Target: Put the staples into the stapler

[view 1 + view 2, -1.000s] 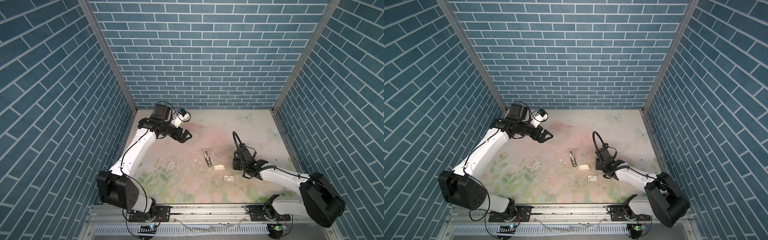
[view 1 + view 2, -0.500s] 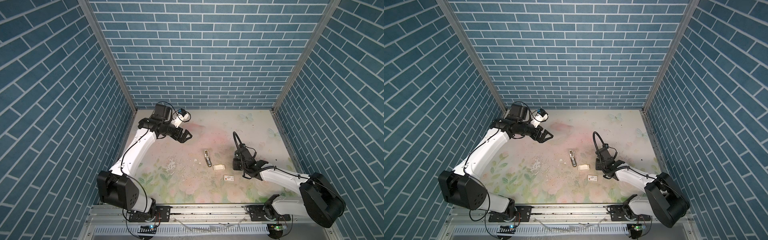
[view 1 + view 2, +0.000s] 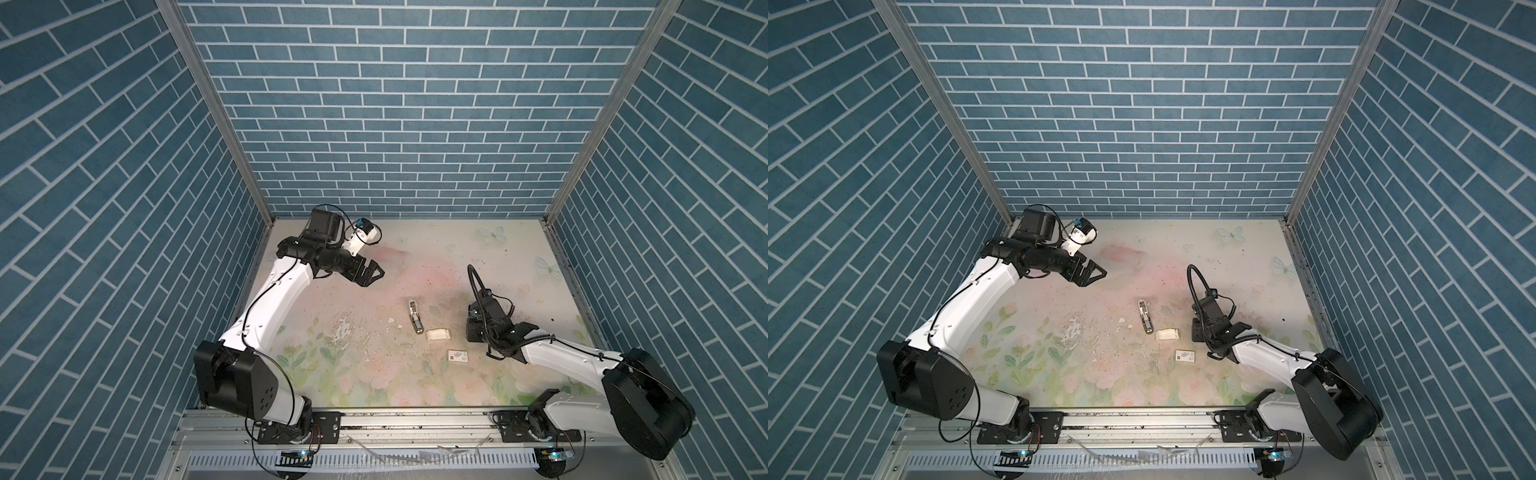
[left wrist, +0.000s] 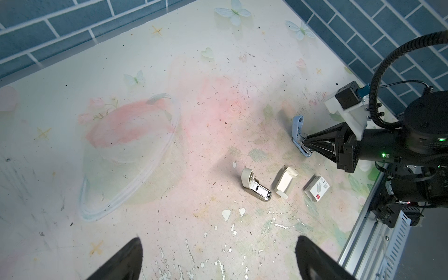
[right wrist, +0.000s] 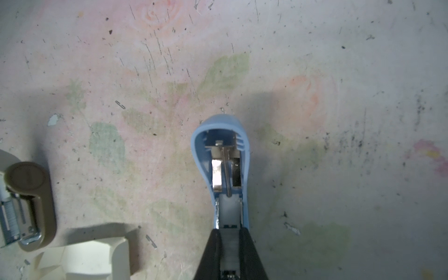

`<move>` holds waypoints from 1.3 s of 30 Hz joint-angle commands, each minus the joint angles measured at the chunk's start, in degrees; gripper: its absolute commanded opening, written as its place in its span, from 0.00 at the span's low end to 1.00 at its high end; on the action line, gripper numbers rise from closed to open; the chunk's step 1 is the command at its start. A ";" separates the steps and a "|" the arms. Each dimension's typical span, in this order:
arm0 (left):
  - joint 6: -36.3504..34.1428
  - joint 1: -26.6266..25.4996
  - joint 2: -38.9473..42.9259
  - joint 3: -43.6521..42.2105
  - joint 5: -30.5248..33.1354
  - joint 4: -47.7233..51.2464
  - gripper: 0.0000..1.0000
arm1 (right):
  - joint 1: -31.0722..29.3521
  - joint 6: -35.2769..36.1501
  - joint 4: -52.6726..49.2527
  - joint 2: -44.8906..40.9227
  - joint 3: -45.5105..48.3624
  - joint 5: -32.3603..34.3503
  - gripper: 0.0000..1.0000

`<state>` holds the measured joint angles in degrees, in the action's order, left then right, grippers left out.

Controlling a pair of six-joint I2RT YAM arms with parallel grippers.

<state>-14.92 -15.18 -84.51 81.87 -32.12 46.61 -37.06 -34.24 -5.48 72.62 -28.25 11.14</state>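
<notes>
My right gripper is shut on the lower part of an open blue stapler, whose lid is swung up and whose empty metal channel shows. The left wrist view shows the same stapler standing on the table in the right gripper. Two short dark-grey staples strips lie loose on the table, one beside the cream cardboard tray. My left gripper hangs open and empty over the far left of the table, well away from these things.
A second stapler, olive-beige and lying open, sits left of the tray. In front of the tray lies a small white staple box. Brick-pattern walls close in three sides, and a metal rail runs along the front edge.
</notes>
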 commanded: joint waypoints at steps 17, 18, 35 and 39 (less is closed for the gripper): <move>-0.03 0.28 0.44 -0.83 -0.58 -0.47 1.00 | 0.11 -1.45 -3.31 -1.43 1.27 -1.11 0.10; -0.07 0.26 0.41 -0.84 -0.62 -0.46 1.00 | 0.07 -1.56 -3.38 -1.52 1.22 -1.19 0.10; 0.15 0.32 0.08 -0.74 -0.89 -0.63 1.00 | 0.03 -1.63 -4.68 -3.72 1.36 -1.48 0.10; 0.15 0.25 0.13 -0.75 -0.84 -0.64 1.00 | 0.01 -1.62 -4.15 -3.32 1.53 -1.29 0.10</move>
<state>-14.85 -15.18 -84.51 81.62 -32.42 46.39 -37.06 -34.68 -8.75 68.88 -27.57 9.80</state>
